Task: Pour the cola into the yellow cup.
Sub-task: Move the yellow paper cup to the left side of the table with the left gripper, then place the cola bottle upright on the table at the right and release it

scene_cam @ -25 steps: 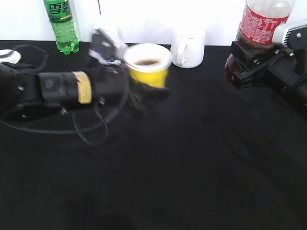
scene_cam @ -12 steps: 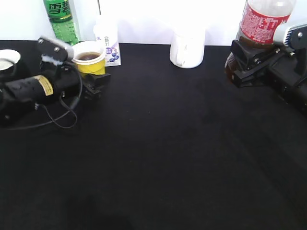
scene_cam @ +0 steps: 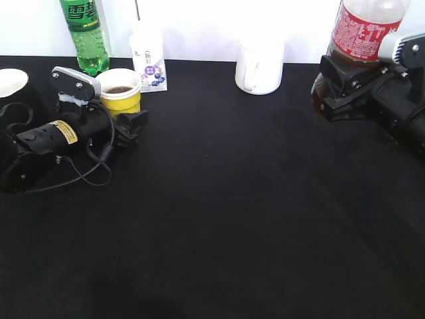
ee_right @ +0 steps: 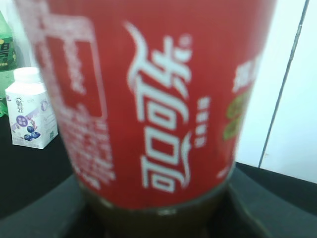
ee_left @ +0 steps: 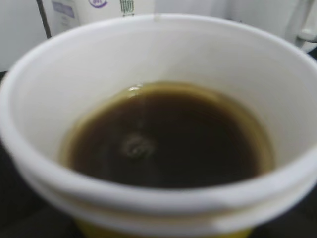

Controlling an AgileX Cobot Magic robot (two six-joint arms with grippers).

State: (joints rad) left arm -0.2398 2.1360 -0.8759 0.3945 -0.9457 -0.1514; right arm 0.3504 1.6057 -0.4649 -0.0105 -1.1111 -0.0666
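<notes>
The yellow cup (scene_cam: pixel 122 98) stands at the back left of the black table and holds dark cola. My left gripper (scene_cam: pixel 126 111) is opening around its lower part, and one black finger shows to its right. In the left wrist view the cup's white rim (ee_left: pixel 148 29) fills the frame, the brown drink (ee_left: pixel 168 139) lies inside, and the jaws are hidden. The cola bottle (scene_cam: pixel 362 30) is upright at the back right, its cap out of view. My right gripper (scene_cam: pixel 334 90) is shut on its lower body. Its red label (ee_right: pixel 158 99) fills the right wrist view.
A green soda bottle (scene_cam: pixel 85 33) and a small white carton (scene_cam: pixel 149 61) stand behind the yellow cup. The carton also shows in the right wrist view (ee_right: pixel 30 121). A white mug (scene_cam: pixel 260 66) stands at the back middle. A white dish (scene_cam: pixel 10 81) sits at the left edge.
My left arm has carried the yellow cup from the back middle to the back left, in front of the green bottle and carton. The right arm and cola bottle have not moved.
</notes>
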